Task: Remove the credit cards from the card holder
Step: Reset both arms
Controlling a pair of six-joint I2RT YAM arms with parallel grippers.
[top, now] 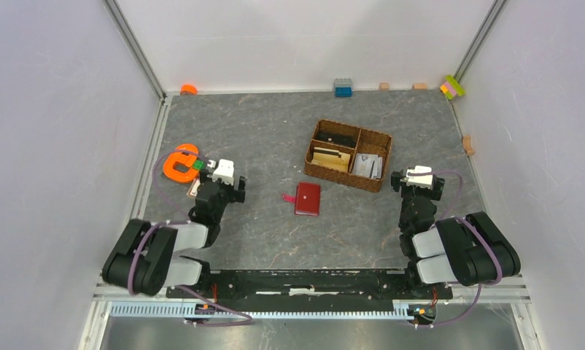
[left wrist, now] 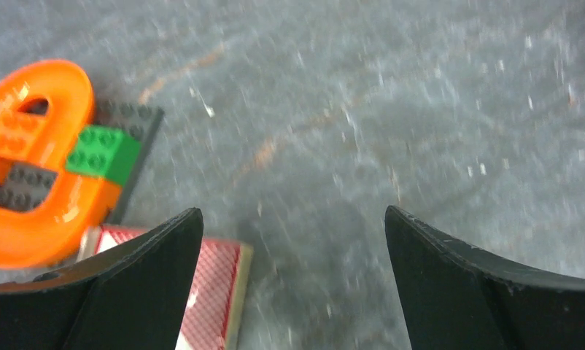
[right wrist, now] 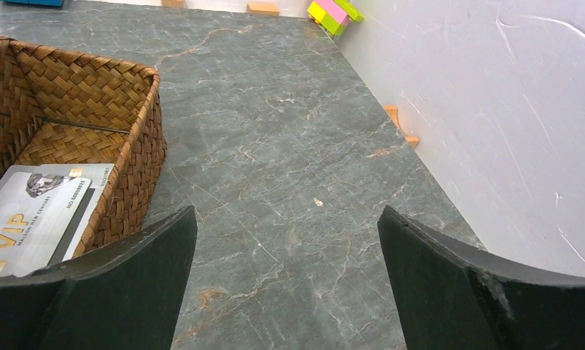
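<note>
I have the red card holder (top: 308, 198) lying flat at the middle of the table, closed as far as I can tell, with a small pink tab (top: 287, 196) sticking out at its 9 o'clock side. Neither arm touches it. From above I can't see whether any cards are inside it.

My left gripper (top: 227, 180) sits at 9 o'clock from the holder, well apart, its fingers spread wide with nothing between them. Its wrist view shows bare stone ahead, an orange ring (left wrist: 31, 168) with a green brick (left wrist: 103, 153) at 10 o'clock, and a red-and-white checked card (left wrist: 209, 292) under the left finger.

My right gripper (top: 419, 179) sits at 3 o'clock from the holder, just beside the wicker basket (top: 315, 172) — also wide open and empty. In its wrist view a grey VIP card (right wrist: 38, 215) lies in the basket's near compartment.

So cards already rest in the basket, and both arms are drawn back. I judge this fits 2 stages — right arm parked and left arm still moving with the cards yet to be pulled, or the same after the cards went into the basket. Any further move would call for 1 gripper pinning the holder flat while the other pinches a card edge; the holder is thin and may slide on the stone.
</note>
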